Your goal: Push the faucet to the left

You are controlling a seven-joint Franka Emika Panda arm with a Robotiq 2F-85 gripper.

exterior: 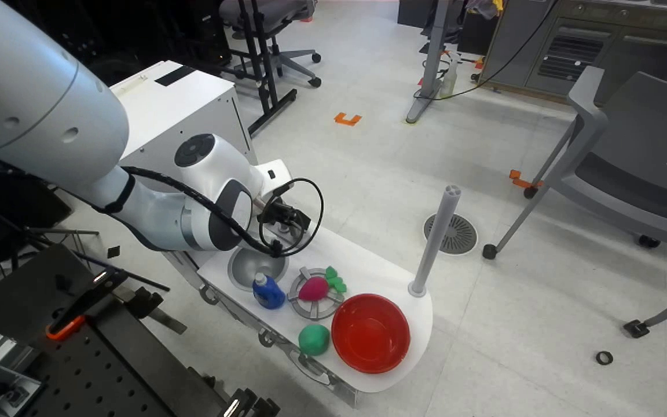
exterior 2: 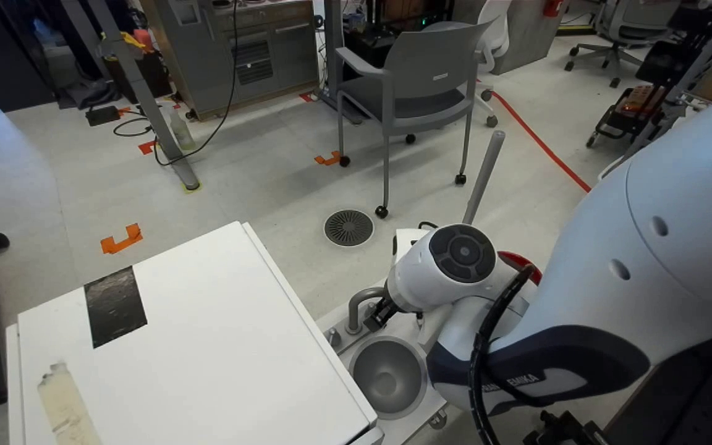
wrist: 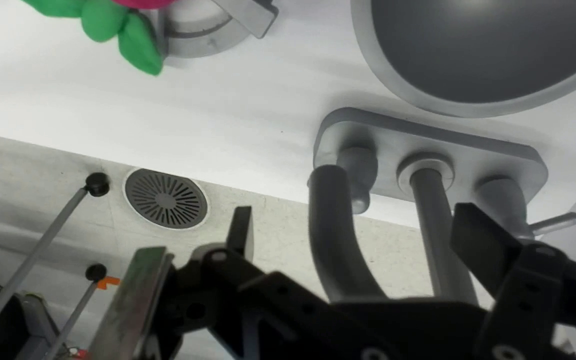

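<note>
Wide-parted fingers (wrist: pixel 483 242) frame the grey faucet (wrist: pixel 331 220) just beside the sink (wrist: pixel 376 50) in the wrist view, likely so one side can nudge it left without gripping; whether they touch cannot be told.

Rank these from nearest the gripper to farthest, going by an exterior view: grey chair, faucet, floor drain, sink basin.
1. Faucet: right beside the gripper.
2. Sink basin: next to the faucet, below it in the picture.
3. Floor drain: past the counter, set in the floor.
4. Grey chair: beyond the drain, toward the picture's top.
</note>
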